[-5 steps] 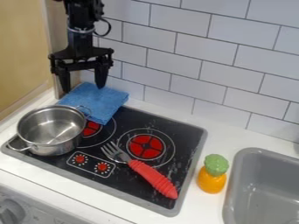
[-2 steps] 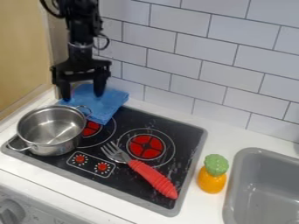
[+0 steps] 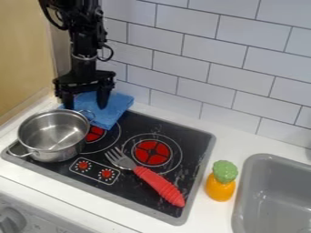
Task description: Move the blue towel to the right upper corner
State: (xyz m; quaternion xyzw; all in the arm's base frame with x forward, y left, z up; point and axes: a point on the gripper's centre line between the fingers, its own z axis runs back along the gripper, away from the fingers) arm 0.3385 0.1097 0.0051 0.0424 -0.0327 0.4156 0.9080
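Observation:
My gripper (image 3: 86, 106) hangs at the upper left, open, its two fingers apart over the blue towel with the tips down at the cloth. The folded blue towel (image 3: 110, 113) lies at the stove's back left corner, partly on the counter and partly on the black cooktop, beside the steel pot. The gripper covers part of its left and back area. Whether the tips touch the cloth, I cannot tell.
A steel pot (image 3: 53, 135) stands on the cooktop's left, close to the towel. A fork with a red handle (image 3: 159, 185) lies across the cooktop (image 3: 139, 200). Right of it stand an orange and green toy (image 3: 220, 181) and a grey sink (image 3: 276, 195). A tiled wall (image 3: 209, 54) rises behind.
The gripper has come down onto the towel's area, its fingers still apart. The towel, pot and fork have stayed where they were.

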